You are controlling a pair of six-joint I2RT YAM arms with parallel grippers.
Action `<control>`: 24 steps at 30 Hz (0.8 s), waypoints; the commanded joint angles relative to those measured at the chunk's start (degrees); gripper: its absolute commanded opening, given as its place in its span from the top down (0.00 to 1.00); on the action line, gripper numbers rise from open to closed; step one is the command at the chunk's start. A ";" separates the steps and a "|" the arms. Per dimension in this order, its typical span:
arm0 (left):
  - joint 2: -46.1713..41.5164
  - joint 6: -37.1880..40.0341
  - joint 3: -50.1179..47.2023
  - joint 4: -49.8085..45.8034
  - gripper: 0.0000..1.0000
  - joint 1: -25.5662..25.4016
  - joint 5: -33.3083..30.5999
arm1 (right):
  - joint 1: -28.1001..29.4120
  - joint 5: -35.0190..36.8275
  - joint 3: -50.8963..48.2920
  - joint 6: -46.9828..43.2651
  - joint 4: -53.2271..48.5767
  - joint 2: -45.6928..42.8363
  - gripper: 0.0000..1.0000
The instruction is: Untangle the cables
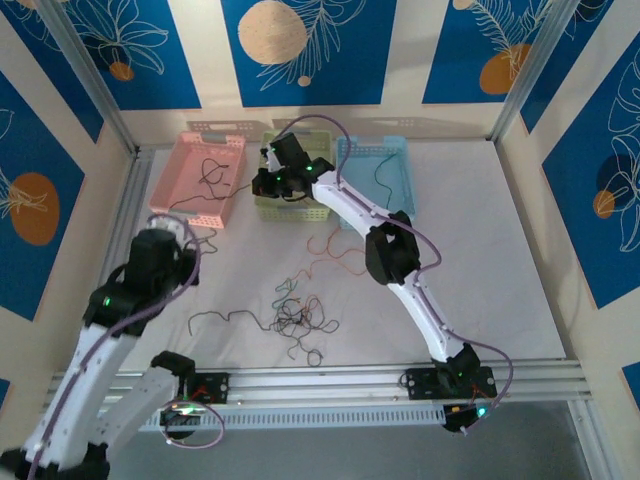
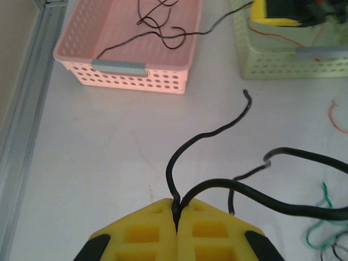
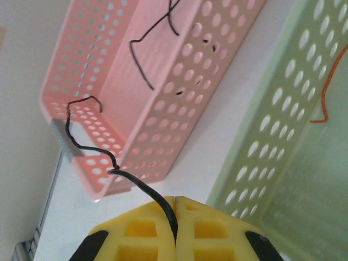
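Beige walls hung with blue panels [image 1: 305, 50] of white leaves and orange discs close the room on three sides, with metal posts [image 1: 90, 80] at the corners. The white surface [image 1: 500, 260] ends in aluminium rails [image 1: 330, 380] at its near edge. The left arm [image 1: 110, 330] bends over the surface's left side, and the right arm [image 1: 415, 300] stretches to the far row of baskets: a pink basket [image 1: 190, 215], a pale green basket [image 1: 285, 210] and a light blue basket [image 1: 398, 150]. The cables [image 1: 297, 318] lie mostly as a loose knot near the middle, an orange strand [image 1: 335, 245] just beyond it. The left jaws are pressed together on a black cable [image 2: 212, 133] that curls over the surface. The right jaws, above the gap between pink and green baskets, are clamped on another black strand [image 3: 136, 182] leading to the pink basket's end.
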 commanded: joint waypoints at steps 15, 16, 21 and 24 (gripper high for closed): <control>47.92 -14.68 23.53 32.33 1.00 36.83 20.31 | 1.95 -3.53 -18.48 -7.83 3.10 -17.05 1.00; 49.79 -14.77 24.80 33.40 1.00 37.34 20.31 | 2.14 -3.70 -18.37 -7.86 2.99 -16.83 1.00; 61.95 -16.51 32.39 34.72 1.00 39.96 22.26 | 3.29 -3.30 -16.06 -8.77 2.41 -15.47 1.00; 68.79 -16.59 36.42 33.19 1.00 40.27 23.50 | 4.03 -2.28 -13.36 -9.73 1.09 -14.10 1.00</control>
